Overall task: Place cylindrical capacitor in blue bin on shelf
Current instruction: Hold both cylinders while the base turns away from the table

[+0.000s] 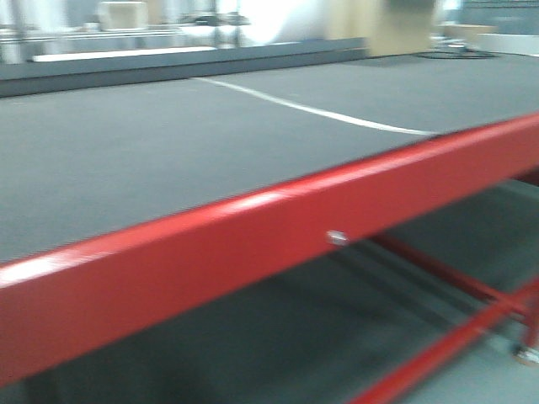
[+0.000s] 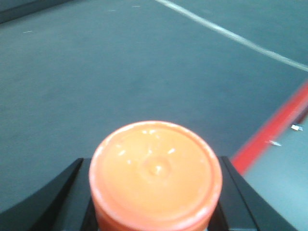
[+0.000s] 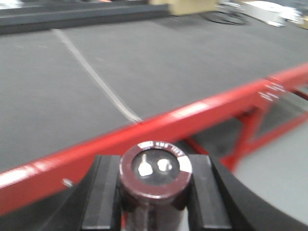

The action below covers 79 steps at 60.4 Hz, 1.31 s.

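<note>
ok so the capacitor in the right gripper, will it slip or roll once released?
Probably rigid: the capacitor looks like a hard, stubby can. Its smooth round side could slip between the flat black fingers if gripped loosely. Laid sideways it would likely roll; on end, being stubby, it should stand.

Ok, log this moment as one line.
left gripper: shut on orange cylinder | right gripper: shut on cylindrical capacitor | beyond: grey table top, red rail | shelf, blue bin: not in view
</note>
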### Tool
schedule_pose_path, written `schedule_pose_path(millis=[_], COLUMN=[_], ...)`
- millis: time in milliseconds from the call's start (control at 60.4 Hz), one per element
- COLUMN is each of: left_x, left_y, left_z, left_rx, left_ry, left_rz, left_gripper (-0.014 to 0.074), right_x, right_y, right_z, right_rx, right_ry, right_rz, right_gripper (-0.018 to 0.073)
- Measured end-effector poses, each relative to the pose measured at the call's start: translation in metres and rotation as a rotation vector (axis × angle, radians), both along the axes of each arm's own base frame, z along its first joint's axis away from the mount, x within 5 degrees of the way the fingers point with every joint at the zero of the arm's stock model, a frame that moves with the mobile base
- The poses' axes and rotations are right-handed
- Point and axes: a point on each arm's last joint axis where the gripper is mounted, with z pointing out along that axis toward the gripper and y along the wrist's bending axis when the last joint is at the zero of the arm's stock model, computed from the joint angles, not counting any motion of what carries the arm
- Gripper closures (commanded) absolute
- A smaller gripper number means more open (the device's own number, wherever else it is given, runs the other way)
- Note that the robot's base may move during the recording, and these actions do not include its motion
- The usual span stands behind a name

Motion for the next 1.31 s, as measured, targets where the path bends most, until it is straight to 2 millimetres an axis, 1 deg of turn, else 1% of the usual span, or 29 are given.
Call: schedule_pose_path(millis=[1308], left_x=[0.0001], left_y=[0.0], left_z=[0.0002], left_rx=[-0.001], left_ry=[-0.002], left_rz=[0.0], left_gripper=[0.0707], right_x=[0.0], right_y=[0.0], right_z=[0.0], right_rx=[-0.002], right_ry=[0.0], right_rz=[0.0], right_gripper=[0.0722])
